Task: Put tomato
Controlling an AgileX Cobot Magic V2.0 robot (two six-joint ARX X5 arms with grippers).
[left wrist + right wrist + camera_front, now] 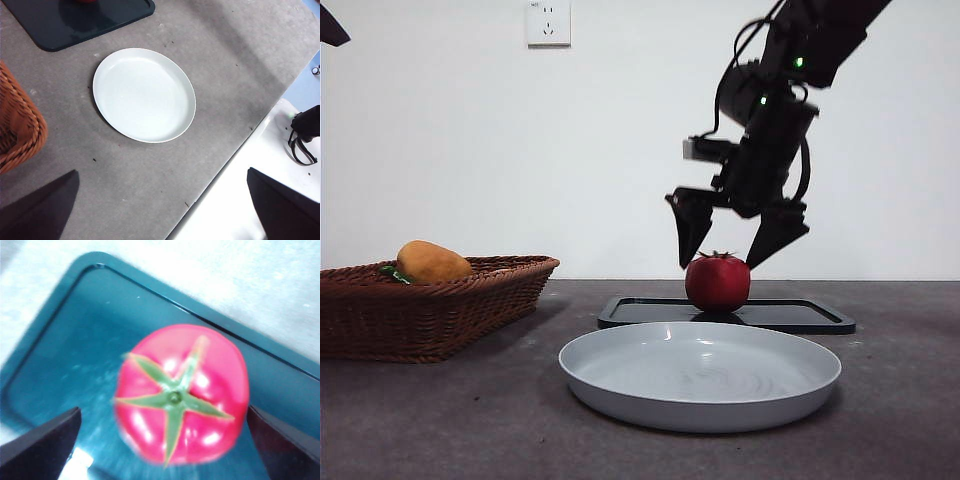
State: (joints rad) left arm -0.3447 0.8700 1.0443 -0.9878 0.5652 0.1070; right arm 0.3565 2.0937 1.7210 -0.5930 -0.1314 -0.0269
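Basket (430,305) comes first, woven and brown at the lower left of the front view, with an orange-yellow fruit (433,262) lying in it against a bit of green leaf. Up in the top left corner a black tip shows, an arm that waits. My left gripper (160,210) hangs high over the grey table (440,420), its jaws spread wide and holding nothing; its own view looks down on the white plate (144,95), bare and near the middle of that frame. In the front view the plate (700,375) sits low and centre, nearest the camera. Just behind it lies a flat dark tray (790,315), and on the tray stands the tomato (718,282), red and glossy, its green stem upright. My right gripper (730,262) comes down from the upper right of the frame and sits just above the tomato, one jaw tip on either side of its top, spread apart and gripping nothing. From that wrist the tomato (182,395) fills the centre, slightly blurred, between my two jaws.
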